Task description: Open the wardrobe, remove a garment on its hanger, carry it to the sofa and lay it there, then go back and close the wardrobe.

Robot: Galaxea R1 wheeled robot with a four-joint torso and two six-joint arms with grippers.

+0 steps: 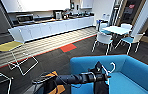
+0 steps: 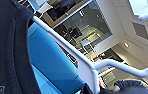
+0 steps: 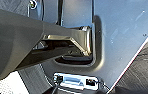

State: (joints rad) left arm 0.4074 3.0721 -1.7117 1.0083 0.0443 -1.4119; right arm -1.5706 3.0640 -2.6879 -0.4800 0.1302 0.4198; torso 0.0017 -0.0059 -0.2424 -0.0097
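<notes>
The garment (image 1: 100,86) – the black top – hangs from the hanger (image 1: 107,68) right over the sofa (image 1: 137,75), above the seat near the sofa's left arm. The white hook curls up just past the sofa-side end of the left arm, and the dark cloth drops below it toward the blue cushion. In the left wrist view the hanger (image 2: 86,66) shows as white bars crossing the frame, w/ the black fabric (image 2: 10,50) close beside them and blue upholstery behind.

The left gripper (image 1: 100,75) sits at the hanger's neck, and since the garment hangs there w/ nothing else under it, I judge it clamped on the hanger; the fingers themselves are too blurred to make out. Holding at the neck makes sense: the shoulders stay draped on the bars and the top hangs free of the floor while carried.

The right gripper – can't tell if it's open or closed. The right wrist view gives robot hardware and a strip of dark carpet, so that arm looks tucked low beside the base, out of the way of the carry.

Judgement on progress: garment is at the sofa but not yet laid down – it hangs upright over the seat.

Beyond the sofa: a white table (image 1: 116,30) w/ white and teal chairs, well apart. Farther off, a long white kitchen counter (image 1: 52,26). Left of the sofa, across dark carpet, a wire-frame stool with a yellow seat (image 1: 7,46).
</notes>
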